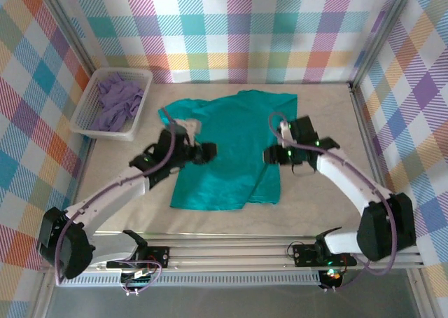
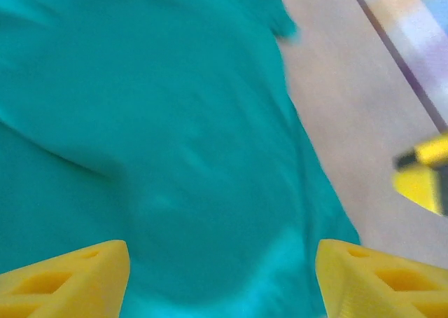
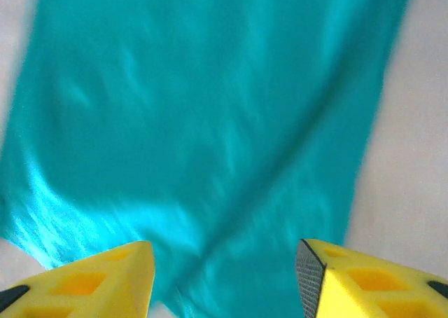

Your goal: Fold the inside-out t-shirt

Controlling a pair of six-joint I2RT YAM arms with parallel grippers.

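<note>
Both spread and empty, the left pincer (image 1: pixel 208 152) hangs over the left side of the teal-green cotton t-shirt (image 1: pixel 234 129), the right pincer (image 1: pixel 270 155) over its right side.

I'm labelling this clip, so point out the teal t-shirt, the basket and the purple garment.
teal t-shirt (image 1: pixel 231 139): top view, middle of the body.
basket (image 1: pixel 84 108): top view, left wall.
purple garment (image 1: pixel 115 99): top view, its middle.

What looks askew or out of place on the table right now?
The t-shirt lies skewed and rumpled, and its lower right edge appears doubled over, leaving the hem uneven. The lavender garment is heaped loosely in the white basket. Nothing looks spilled or damaged.
</note>
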